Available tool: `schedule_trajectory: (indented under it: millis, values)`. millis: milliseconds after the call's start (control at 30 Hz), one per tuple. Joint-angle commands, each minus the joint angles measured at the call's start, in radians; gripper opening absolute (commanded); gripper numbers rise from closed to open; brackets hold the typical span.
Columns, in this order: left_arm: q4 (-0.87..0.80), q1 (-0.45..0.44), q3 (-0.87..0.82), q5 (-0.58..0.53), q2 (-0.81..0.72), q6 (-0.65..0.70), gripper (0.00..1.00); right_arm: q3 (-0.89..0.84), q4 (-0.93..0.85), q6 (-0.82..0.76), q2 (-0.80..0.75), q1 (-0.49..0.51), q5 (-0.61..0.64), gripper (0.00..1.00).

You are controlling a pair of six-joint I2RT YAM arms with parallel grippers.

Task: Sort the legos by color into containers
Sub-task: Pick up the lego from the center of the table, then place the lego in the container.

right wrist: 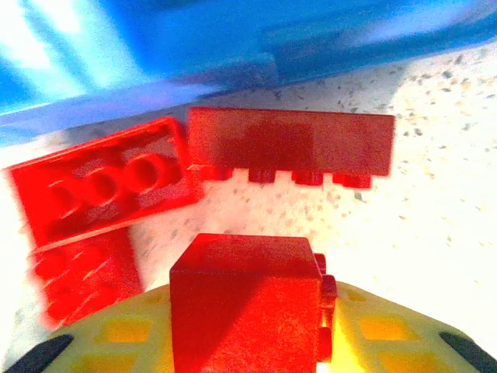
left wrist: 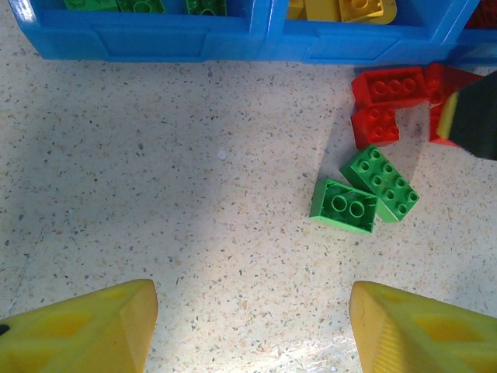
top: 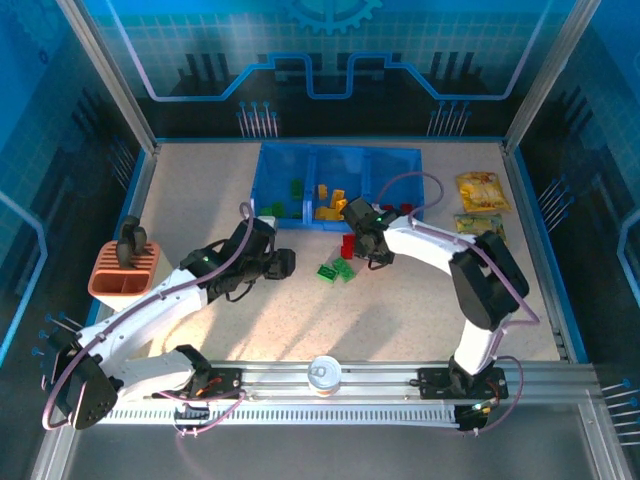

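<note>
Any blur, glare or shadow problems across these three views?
Right wrist: smeared by blur and overexposed, speckled tabletop washed white, red studded brick between the jaws readable. Left wrist: sharp, broad soft shadow on the tabletop. Top external: sharp, a brighter patch mid-tabletop.

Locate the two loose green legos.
In the top view, the green legos lie side by side midway across the table, just on the near side of the red legos in front of the blue tray.
</note>
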Motion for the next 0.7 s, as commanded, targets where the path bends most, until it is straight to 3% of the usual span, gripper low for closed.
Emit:
schedule_trajectory:
  millis: [0,133,300,500,667]
  values:
    - [0.006,-0.001,-0.024,0.009,0.003,-0.014,0.67,0.03,-0.087,-0.043,-0.141,-0.006,0.122,0.33]
    - [0.008,-0.038,-0.044,0.002,0.021,-0.03,0.67,0.087,-0.079,-0.139,-0.171,-0.096,0.093,0.34]
    - [0.042,-0.106,-0.076,0.006,0.052,-0.077,0.68,0.207,-0.089,-0.238,-0.024,-0.239,-0.013,0.37]
    - [0.077,-0.143,-0.062,0.035,0.112,-0.097,0.68,0.353,-0.117,-0.294,0.165,-0.314,-0.053,0.37]
    - [0.092,-0.148,-0.011,0.061,0.191,-0.088,0.68,0.382,-0.117,-0.306,0.196,-0.329,-0.077,0.44]
